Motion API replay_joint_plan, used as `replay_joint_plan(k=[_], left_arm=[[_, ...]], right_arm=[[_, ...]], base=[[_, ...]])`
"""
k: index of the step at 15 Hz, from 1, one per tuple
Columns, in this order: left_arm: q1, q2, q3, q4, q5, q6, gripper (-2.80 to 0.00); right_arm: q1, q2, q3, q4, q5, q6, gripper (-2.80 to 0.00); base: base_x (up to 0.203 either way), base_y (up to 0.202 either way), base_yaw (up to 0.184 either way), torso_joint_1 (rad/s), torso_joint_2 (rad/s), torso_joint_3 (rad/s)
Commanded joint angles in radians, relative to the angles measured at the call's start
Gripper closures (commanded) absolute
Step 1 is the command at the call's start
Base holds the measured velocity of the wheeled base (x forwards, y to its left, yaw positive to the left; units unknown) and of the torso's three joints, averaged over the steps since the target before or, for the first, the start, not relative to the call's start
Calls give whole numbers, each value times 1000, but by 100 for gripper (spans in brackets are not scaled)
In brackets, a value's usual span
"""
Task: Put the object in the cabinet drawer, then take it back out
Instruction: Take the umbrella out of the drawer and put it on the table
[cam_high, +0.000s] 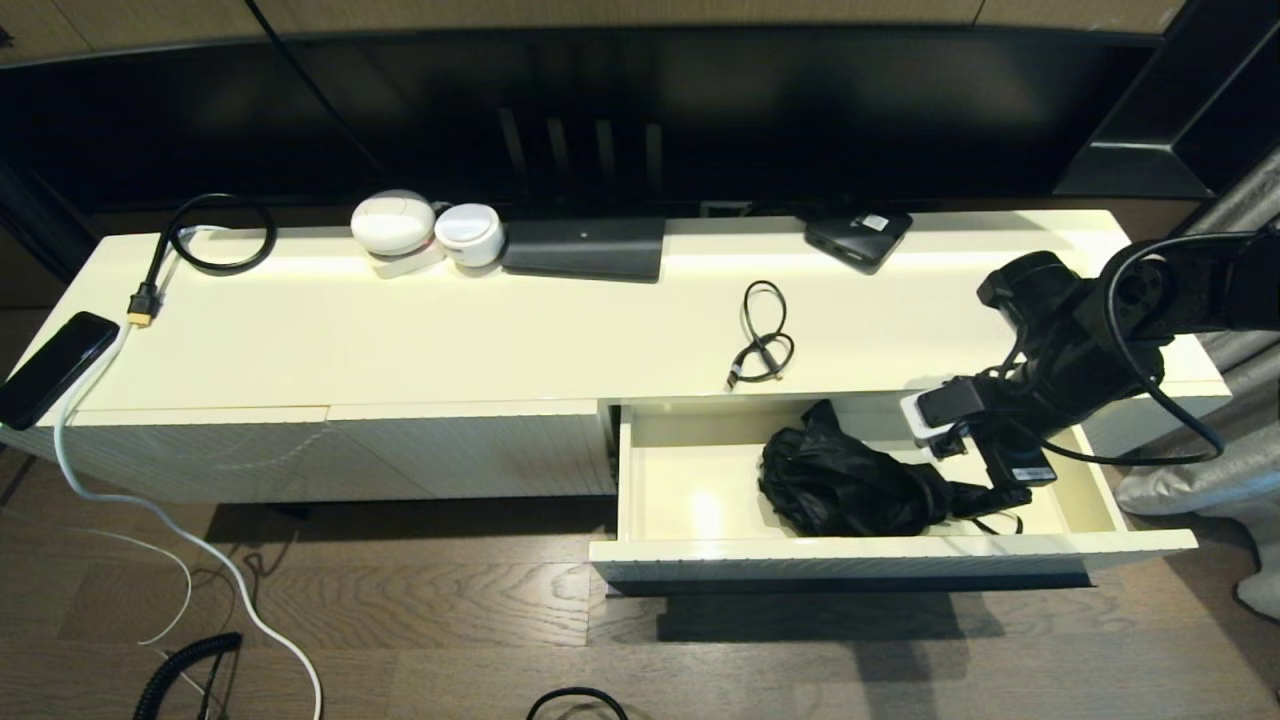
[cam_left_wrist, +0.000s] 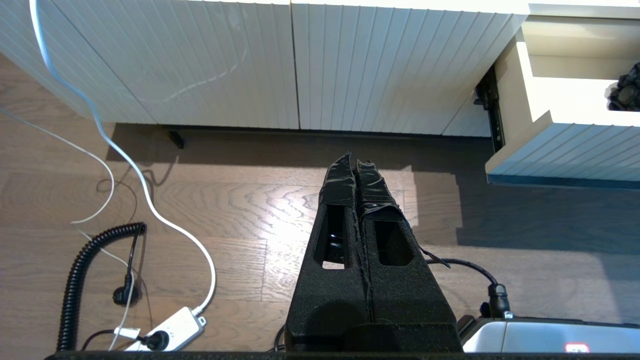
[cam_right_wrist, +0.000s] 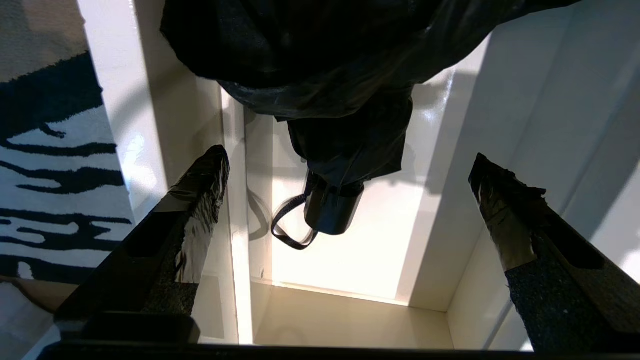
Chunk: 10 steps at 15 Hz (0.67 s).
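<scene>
The cabinet drawer (cam_high: 880, 547) stands pulled out at the cabinet's right half, cream inside. A black folded umbrella (cam_high: 845, 480) lies in it, its handle pointing right. My right gripper (cam_high: 1000, 478) hangs open just above the drawer's right part, by the handle end. In the right wrist view the right gripper (cam_right_wrist: 350, 157) spreads wide, the umbrella's handle (cam_right_wrist: 332, 212) and wrist strap (cam_right_wrist: 287, 235) lie between its fingers untouched, on the drawer floor (cam_right_wrist: 350, 270). My left gripper (cam_left_wrist: 355, 160) is shut on nothing, parked above the floor left of the drawer (cam_left_wrist: 560, 155).
The cabinet top carries a coiled black cable (cam_high: 762, 335), a phone (cam_high: 55, 368), white round gadgets (cam_high: 393, 224), a flat black box (cam_high: 585, 248) and a small black device (cam_high: 858, 236). Closed ribbed panels (cam_high: 450, 450) fill the left. Cables and a power strip (cam_left_wrist: 170, 330) lie on the wooden floor.
</scene>
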Motion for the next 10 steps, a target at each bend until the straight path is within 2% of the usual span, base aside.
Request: replay_joint_plan(k=[1, 10], left_arm=[[0, 0, 0, 0, 1, -1, 0], [1, 0, 0, 0, 1, -1, 0]], right_arm=[[1, 30, 9, -39, 1, -5, -280], [5, 89, -26, -68, -10, -1, -280]], base=[[0, 0, 0, 0, 0, 0], [0, 0, 0, 0, 0, 0]])
